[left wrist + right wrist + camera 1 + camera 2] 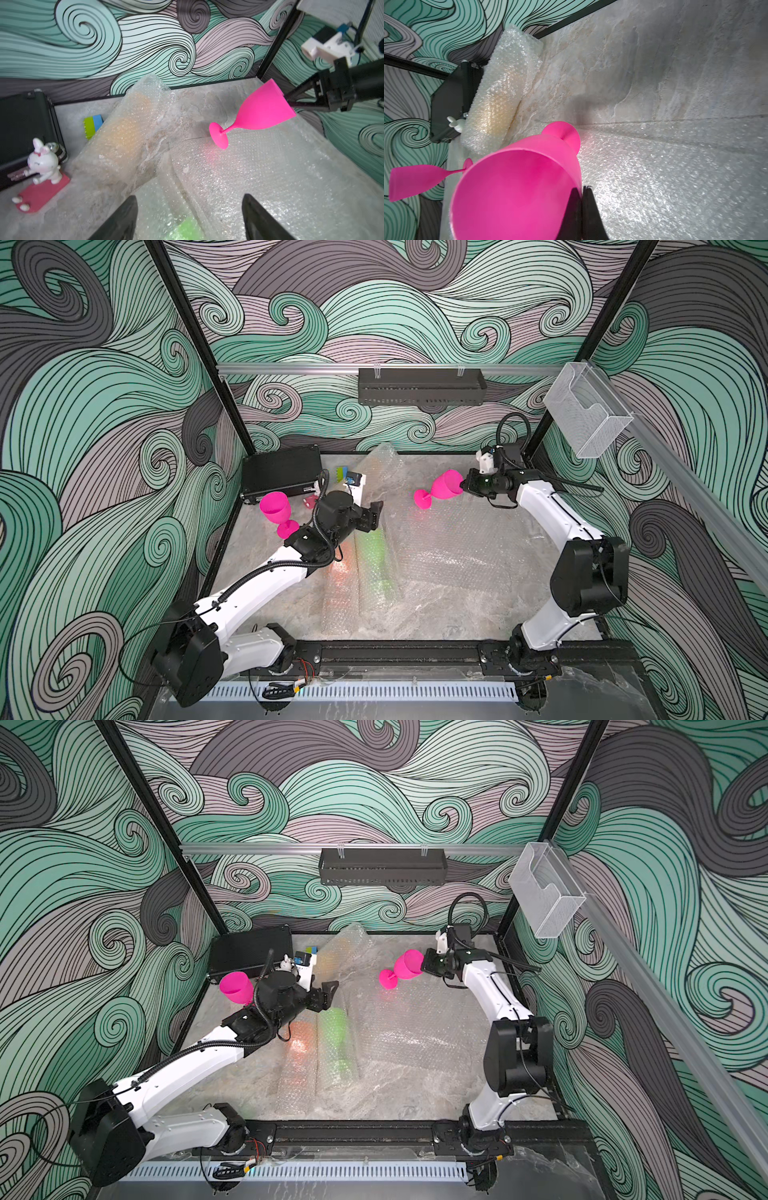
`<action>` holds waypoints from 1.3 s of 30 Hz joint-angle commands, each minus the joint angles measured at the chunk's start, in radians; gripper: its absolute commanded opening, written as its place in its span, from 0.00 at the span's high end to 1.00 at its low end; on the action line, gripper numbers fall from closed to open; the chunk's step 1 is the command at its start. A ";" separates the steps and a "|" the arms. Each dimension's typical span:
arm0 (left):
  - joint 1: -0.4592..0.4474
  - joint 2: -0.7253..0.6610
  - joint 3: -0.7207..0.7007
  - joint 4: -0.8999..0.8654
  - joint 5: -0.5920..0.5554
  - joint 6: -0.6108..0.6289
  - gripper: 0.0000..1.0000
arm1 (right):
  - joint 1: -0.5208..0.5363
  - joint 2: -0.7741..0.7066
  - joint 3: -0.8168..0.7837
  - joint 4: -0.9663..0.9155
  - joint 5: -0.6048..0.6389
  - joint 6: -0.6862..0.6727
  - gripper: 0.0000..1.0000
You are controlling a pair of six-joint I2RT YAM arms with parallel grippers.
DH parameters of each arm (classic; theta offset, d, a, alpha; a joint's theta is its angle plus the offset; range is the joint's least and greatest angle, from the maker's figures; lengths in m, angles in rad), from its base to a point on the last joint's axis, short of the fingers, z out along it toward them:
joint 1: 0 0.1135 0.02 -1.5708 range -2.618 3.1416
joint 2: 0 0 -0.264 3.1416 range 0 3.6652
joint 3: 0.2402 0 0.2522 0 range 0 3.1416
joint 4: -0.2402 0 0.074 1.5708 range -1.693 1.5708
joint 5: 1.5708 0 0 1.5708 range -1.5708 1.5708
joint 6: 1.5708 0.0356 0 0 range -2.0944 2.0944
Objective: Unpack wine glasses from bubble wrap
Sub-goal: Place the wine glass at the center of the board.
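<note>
My right gripper [464, 486] [581, 189] is shut on the rim of a magenta wine glass [445, 485] [264, 110] [512, 191]. That glass is tilted, with its foot [218, 135] low at the edge of a flat bubble wrap sheet [461, 547]. A second magenta wine glass [276, 508] [236, 986] stands upright at the left. My left gripper [375, 514] [189, 196] is open and empty, above a bubble wrap sleeve with a lime green glass inside [376, 556]. Beside it lies a sleeve showing orange [340, 572]. Another sleeve [380, 468] lies at the back.
A black case [282, 475] sits at the back left, with a white rabbit figurine [44, 162] and a green-and-blue block [341, 474] next to it. A black basket [422, 385] and a clear holder [586, 414] hang on the rails.
</note>
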 commanded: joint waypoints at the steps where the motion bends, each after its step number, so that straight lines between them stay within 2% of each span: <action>1: 0.035 -0.063 -0.034 -0.072 0.051 -0.161 0.23 | -0.006 0.058 0.088 -0.100 0.094 -0.065 1.00; 15: 0.120 -0.162 -0.119 -0.175 0.081 -0.245 0.23 | -0.035 0.261 0.388 -0.264 0.336 -0.135 1.00; 18: 0.125 -0.168 -0.134 -0.173 0.089 -0.256 0.23 | -0.063 0.288 0.443 -0.278 0.316 -0.129 1.00; 22: 0.133 -0.164 -0.147 -0.165 0.092 -0.261 0.23 | -0.096 0.308 0.500 -0.275 0.205 -0.091 1.00; 26: 0.142 -0.151 -0.147 -0.159 0.104 -0.263 0.23 | -0.114 0.329 0.552 -0.276 0.195 -0.073 1.00; 30: 0.147 -0.147 -0.149 -0.157 0.111 -0.263 0.23 | -0.124 0.360 0.610 -0.284 0.254 -0.079 1.00; 35: 0.152 -0.142 -0.153 -0.159 0.118 -0.271 0.23 | -0.121 0.459 0.775 -0.414 0.366 -0.133 1.00; 39: 0.155 -0.137 -0.156 -0.158 0.121 -0.277 0.23 | -0.121 0.478 0.794 -0.419 0.417 -0.152 1.00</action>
